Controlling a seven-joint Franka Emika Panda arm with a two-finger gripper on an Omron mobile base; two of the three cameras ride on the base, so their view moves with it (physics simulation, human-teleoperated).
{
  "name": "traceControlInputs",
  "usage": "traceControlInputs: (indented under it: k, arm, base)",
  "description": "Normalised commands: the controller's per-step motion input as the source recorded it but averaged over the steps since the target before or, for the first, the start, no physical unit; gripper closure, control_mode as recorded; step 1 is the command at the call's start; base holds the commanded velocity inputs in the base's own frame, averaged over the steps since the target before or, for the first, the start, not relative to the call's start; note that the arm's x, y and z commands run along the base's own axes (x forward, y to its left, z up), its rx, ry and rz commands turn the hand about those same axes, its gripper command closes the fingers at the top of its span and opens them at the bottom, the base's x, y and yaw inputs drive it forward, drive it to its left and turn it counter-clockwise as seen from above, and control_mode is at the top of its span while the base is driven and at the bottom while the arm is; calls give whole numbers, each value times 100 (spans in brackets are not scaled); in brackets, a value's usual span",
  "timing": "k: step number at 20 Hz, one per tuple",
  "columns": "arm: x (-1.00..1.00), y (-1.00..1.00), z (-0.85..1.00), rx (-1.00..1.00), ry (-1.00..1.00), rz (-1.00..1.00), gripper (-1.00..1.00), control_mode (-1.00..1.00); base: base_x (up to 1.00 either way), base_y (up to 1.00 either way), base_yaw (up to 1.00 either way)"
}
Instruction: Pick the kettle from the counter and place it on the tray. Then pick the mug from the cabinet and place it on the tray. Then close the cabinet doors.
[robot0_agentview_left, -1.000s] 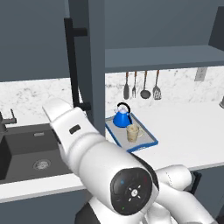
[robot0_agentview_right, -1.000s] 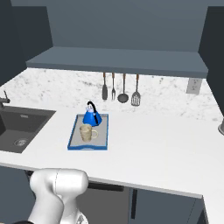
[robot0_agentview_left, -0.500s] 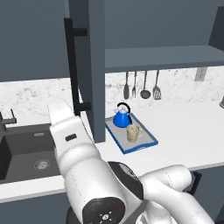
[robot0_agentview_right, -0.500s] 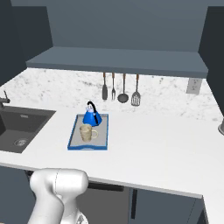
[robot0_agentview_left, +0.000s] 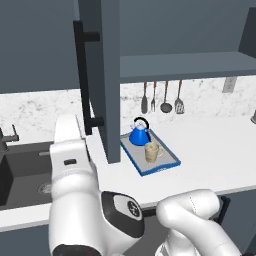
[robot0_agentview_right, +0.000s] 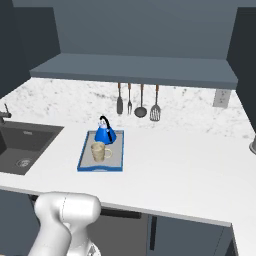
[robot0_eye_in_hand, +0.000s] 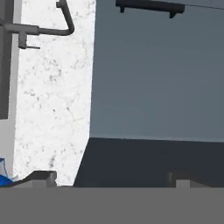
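The blue kettle (robot0_agentview_left: 139, 135) (robot0_agentview_right: 104, 133) and the beige mug (robot0_agentview_left: 151, 151) (robot0_agentview_right: 98, 151) both stand on the blue-rimmed tray (robot0_agentview_left: 159, 169) (robot0_agentview_right: 100, 168) on the white counter (robot0_agentview_right: 185, 165). The cabinet's left door (robot0_agentview_left: 109, 80) stands open, edge-on, with its black bar handle (robot0_agentview_left: 82, 75) facing left. My arm (robot0_agentview_left: 70, 150) reaches up beside that door. In the hand view my gripper (robot0_eye_in_hand: 109, 178) is open with nothing between its fingertips (robot0_eye_in_hand: 42, 176), facing the backsplash and the closed cabinet front over the sink. The closed cabinet's handle (robot0_eye_in_hand: 148, 6) lies at that view's top.
A dark sink (robot0_agentview_left: 20, 170) (robot0_agentview_right: 22, 145) with a faucet (robot0_eye_in_hand: 41, 29) lies left of the tray. Several utensils (robot0_agentview_left: 162, 97) (robot0_agentview_right: 137, 102) hang on the backsplash under the cabinet shelf (robot0_agentview_right: 135, 70). The right door (robot0_agentview_right: 245, 45) stands open at the right edge.
My arm has swung left. The kettle, mug and tray have not moved. The gripper stays open.
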Motion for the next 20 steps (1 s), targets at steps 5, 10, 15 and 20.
traceControlInputs:
  k: [5, 10, 15, 20]
  arm:
    - [1, -16, 10, 0, -11, -17, -100, -100]
    - [21, -25, 0, 0, -1, -17, -100, -100]
    - [4, -22, 12, 0, 0, -11, -100, -100]
    - [7, -31, 11, 0, 0, -10, -100, -100]
  base:
    - [0, 0, 0]
    - [0, 0, 0]
    - [0, 0, 0]
    - [0, 0, 0]
